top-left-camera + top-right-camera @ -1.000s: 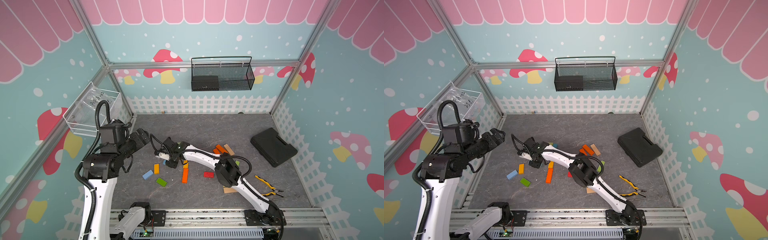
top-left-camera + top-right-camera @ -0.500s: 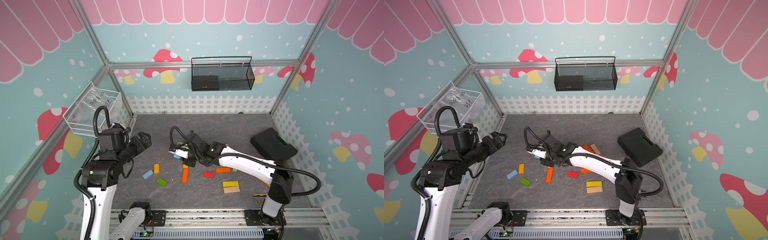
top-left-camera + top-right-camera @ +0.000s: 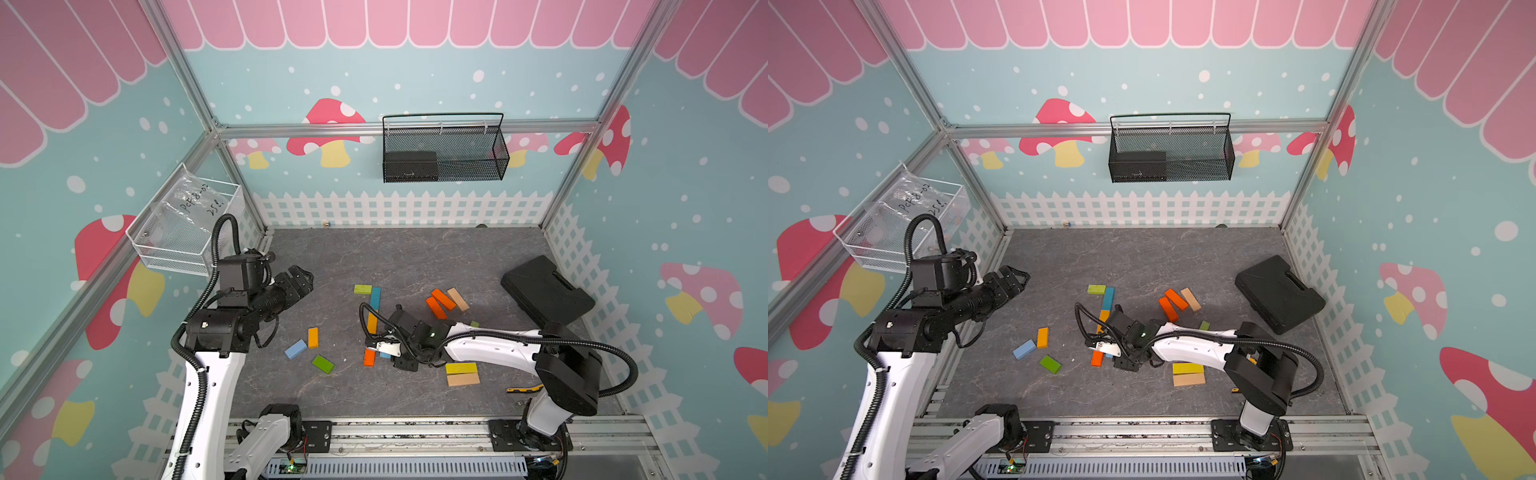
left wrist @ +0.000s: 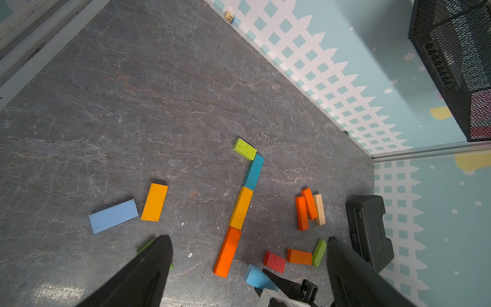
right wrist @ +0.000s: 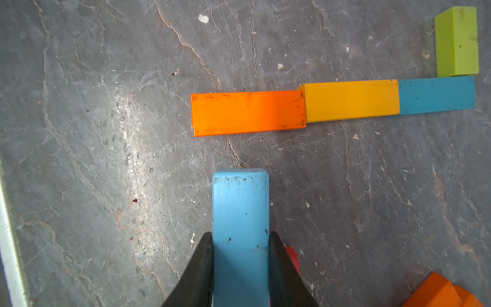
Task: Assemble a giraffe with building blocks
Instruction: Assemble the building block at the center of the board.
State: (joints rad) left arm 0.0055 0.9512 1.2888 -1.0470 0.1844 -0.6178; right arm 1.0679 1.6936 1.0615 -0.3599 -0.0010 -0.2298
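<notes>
Just below the centre of both top views, a light blue block is pinched across its narrow width by the black fingers of the right gripper, which is clenched on it. Its paint is scuffed and speckled at the free end; whether it touches the floor I cannot tell. That free end points at the long side of an orange block, with a strip of bare floor between them. The orange block is the lowest piece of a row laid flat, end to end, running up toward the middle of the top views. It touches a yellow block, which touches a teal block, and a lime-green block lies crosswise against the teal one's upper end. Left of the row in a top view, three loose pieces lie near one another: a pale blue block, an amber block and a dark green block. Right of the row, two orange blocks are bunched with a tan block. Lower right, a bright yellow block lies side by side with a plain wood block. At left centre the left gripper hangs above the grey stone-patterned floor, jaws spread wide and empty. A black case lies near the right edge.
</notes>
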